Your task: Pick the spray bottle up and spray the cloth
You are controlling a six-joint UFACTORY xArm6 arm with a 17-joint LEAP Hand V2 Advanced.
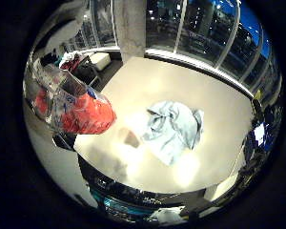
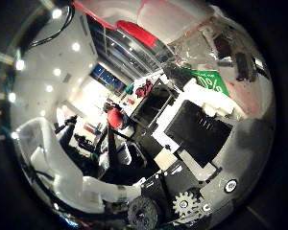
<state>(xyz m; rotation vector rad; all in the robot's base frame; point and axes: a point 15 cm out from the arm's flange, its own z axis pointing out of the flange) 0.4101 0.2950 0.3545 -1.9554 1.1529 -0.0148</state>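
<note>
Large glazed windows [image 1: 200, 28] and a concrete column [image 1: 132, 28] stand behind a pale table [image 1: 219, 114]. On the table lies a crumpled light blue cloth [image 1: 174, 129], roughly at the middle of the surface, with bare tabletop all round it.

Spray bottle [image 1: 74, 102]: clear body with a red lower part, close to the palm and clear of the table surface, well apart from the cloth. In the thumb side view the bottle's clear and red body fills the area next to the palm.

Hand [image 2: 192, 143]: white and black segments with a geared part lie close against the bottle. The fingers appear curled round the spray bottle, holding it above the table edge, though the contact points themselves are not clearly visible
</note>
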